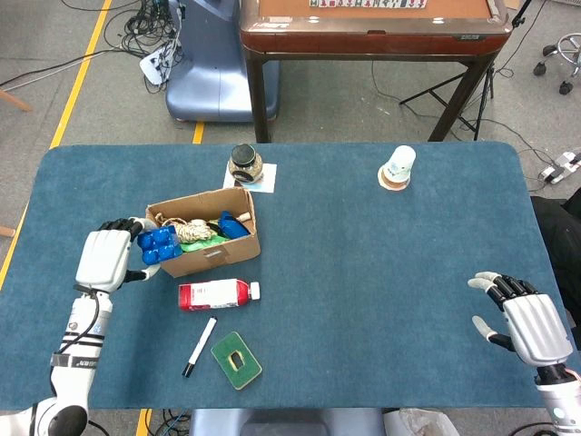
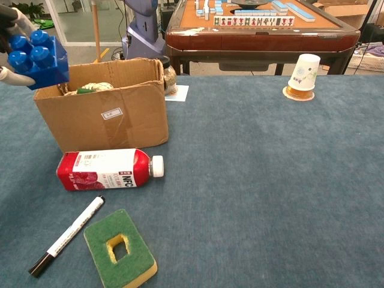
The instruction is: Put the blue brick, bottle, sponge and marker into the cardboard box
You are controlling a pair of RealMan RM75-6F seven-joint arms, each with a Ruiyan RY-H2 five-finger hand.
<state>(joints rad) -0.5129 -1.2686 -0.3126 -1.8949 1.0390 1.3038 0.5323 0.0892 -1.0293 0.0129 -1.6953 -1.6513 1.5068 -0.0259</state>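
My left hand [image 1: 107, 259] grips the blue brick [image 1: 158, 245] at the left end of the open cardboard box [image 1: 216, 258]. In the chest view the blue brick [image 2: 37, 60] hangs above the box's [image 2: 114, 123] left corner, and only the fingers of the left hand [image 2: 11, 27] show. The red bottle [image 1: 216, 294] [image 2: 108, 169] lies on its side just in front of the box. Nearer the front edge lie the marker [image 1: 200, 346] [image 2: 67, 235] and the green sponge [image 1: 236, 360] [image 2: 120, 249]. My right hand [image 1: 526, 322] is far right, fingers spread, holding nothing.
The box holds a coil of rope [image 1: 192, 230], something green and something blue. Behind it a glass jar [image 1: 244, 163] stands on white paper. A paper cup [image 1: 398, 167] [image 2: 303, 75] sits on a coaster at the back right. A brown game table [image 1: 372, 27] stands beyond the blue table.
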